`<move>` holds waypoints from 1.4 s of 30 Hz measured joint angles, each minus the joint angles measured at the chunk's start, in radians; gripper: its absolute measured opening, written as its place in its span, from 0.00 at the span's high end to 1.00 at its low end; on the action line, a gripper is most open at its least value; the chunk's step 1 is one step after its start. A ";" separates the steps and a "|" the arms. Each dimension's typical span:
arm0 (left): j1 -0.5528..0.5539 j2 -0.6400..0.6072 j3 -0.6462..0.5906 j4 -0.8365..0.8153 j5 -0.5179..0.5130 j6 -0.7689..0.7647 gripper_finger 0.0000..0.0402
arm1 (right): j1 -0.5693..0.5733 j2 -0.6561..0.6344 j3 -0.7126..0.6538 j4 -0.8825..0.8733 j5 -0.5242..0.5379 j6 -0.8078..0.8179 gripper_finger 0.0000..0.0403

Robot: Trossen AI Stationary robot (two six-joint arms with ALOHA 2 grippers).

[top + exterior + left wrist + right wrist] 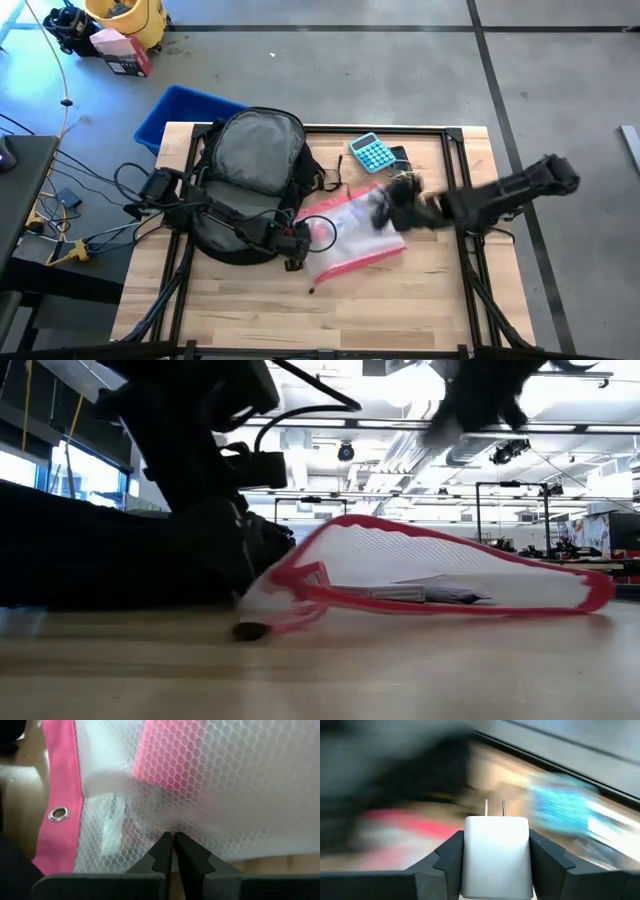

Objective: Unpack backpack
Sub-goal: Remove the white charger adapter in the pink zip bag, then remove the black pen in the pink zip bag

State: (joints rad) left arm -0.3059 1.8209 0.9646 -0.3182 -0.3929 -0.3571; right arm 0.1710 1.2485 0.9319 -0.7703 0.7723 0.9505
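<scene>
The black backpack (250, 180) lies on the table's left half with its grey back panel up. To its right lies a clear mesh pouch (355, 235) with a pink edge. My left gripper (172, 837) reaches over the backpack and is shut on the pouch's mesh. In the low view the pouch's end nearest the backpack (350, 525) is raised and its other end (590, 595) rests on the table. My right gripper (496, 850), blurred above the pouch (392, 205), is shut on a white charger plug (496, 860). My left gripper pinches the pouch's mesh wall (172, 827) between its two fingertips, slanting down from the backpack's side. That end of the pouch stands tented up; the rest lies on the table. One layer or several, I cannot tell. My right gripper pinches the white charger plug by its two opposite sides (470, 855) between its two fingers. The plug's two metal prongs (495, 807) point forward, away from the fingers. The plug is held above the table.
A teal calculator (372, 152) and a dark flat thing (398, 153) lie at the table's far side. A small dark object (250, 630) lies on the wood near the pouch. A blue bin (185, 110) stands off the far left corner.
</scene>
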 joint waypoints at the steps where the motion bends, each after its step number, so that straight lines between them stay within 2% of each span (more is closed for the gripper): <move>1: -0.004 -0.004 0.000 0.001 0.002 -0.001 0.98 | -0.071 0.005 -0.001 -0.093 -0.015 0.055 0.62; 3: -0.014 -0.006 0.000 0.006 0.003 0.000 0.98 | -0.214 0.022 -0.001 -0.209 -0.037 0.101 0.62; 5: -0.022 -0.006 -0.001 0.018 0.003 0.008 0.98 | -0.351 0.049 -0.001 -0.248 -0.068 0.064 0.62; 11: -0.024 -0.007 0.000 0.032 0.008 0.018 0.98 | -0.700 0.137 0.000 -0.083 -0.214 -0.169 0.62; 16: -0.024 -0.008 0.000 0.040 0.009 0.031 0.98 | -0.881 0.255 0.001 -0.010 -0.327 -0.262 0.62; 23: -0.012 -0.008 0.001 0.095 0.034 0.096 0.98 | -1.016 0.398 0.001 0.051 -0.339 -0.336 0.62; 25: -0.006 -0.009 0.002 0.110 0.034 0.113 0.98 | -1.035 0.429 0.001 0.080 -0.341 -0.367 0.57; 27: 0.001 -0.009 0.002 0.116 0.034 0.133 0.98 | -1.051 0.451 0.001 0.103 -0.338 -0.392 0.47; 30: 0.017 -0.009 0.002 0.120 0.033 0.151 0.98 | -1.067 0.448 0.002 0.121 -0.275 -0.436 0.34; 33: 0.034 -0.010 0.002 0.122 0.034 0.151 0.98 | -1.053 0.395 0.003 0.123 -0.183 -0.468 0.29; 35: 0.046 -0.010 0.003 0.123 0.037 0.152 0.98 | -1.011 0.343 0.002 0.134 -0.172 -0.482 0.29; 38: 0.064 -0.010 0.003 0.123 0.049 0.160 0.98 | -0.863 0.259 -0.027 0.208 -0.172 -0.525 0.30; 42: 0.077 -0.010 0.003 0.122 0.071 0.160 0.98 | -0.516 0.183 -0.088 0.318 -0.172 -0.535 0.32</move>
State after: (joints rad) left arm -0.2292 1.8107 0.9676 -0.1960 -0.3219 -0.1967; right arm -0.3451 1.4320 0.8435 -0.4524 0.6000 0.4158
